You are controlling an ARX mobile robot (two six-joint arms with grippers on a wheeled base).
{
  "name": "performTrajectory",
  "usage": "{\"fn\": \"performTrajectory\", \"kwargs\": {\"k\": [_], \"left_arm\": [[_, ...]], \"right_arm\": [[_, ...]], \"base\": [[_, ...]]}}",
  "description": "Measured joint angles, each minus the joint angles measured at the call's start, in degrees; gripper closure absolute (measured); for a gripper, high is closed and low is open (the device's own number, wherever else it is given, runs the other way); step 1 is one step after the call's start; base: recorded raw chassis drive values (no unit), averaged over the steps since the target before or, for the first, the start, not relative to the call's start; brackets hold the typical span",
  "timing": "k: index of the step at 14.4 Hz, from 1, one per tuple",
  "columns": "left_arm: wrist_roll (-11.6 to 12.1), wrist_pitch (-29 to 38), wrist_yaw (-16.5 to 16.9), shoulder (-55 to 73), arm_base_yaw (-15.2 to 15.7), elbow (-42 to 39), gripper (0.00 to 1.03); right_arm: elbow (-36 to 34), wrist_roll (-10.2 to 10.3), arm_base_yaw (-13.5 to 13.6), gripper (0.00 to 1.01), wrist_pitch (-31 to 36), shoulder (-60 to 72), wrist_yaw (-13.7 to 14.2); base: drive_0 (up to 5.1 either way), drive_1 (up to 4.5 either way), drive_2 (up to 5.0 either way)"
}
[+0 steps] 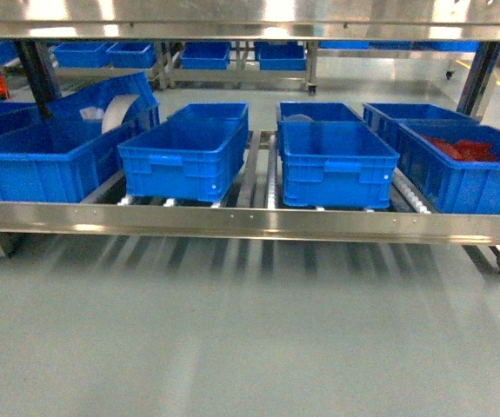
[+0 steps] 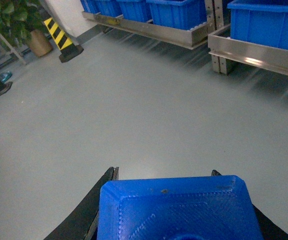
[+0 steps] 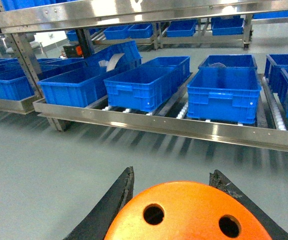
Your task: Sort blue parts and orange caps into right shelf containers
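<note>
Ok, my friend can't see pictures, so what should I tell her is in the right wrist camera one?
Up close at the bottom, the right gripper holds an orange cap with round holes in its top. Beyond it, across a grey floor, a metal shelf carries rows of big blue crates.

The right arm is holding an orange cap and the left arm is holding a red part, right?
Not quite. The left wrist view shows the left gripper holding a blue part, not a red one. The right gripper does hold an orange cap.
</note>
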Motion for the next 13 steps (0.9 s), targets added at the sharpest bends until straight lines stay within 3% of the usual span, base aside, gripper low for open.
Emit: {"fn": "performTrajectory", "kwargs": {"k": [13], "left_arm": [[0.0, 0.0, 0.0, 0.0, 0.0, -0.02, 0.58]], "right_arm": [[0.0, -0.02, 0.0, 0.6, -0.02, 0.0, -0.02]], "base": [[0.0, 0.0, 0.0]]}}
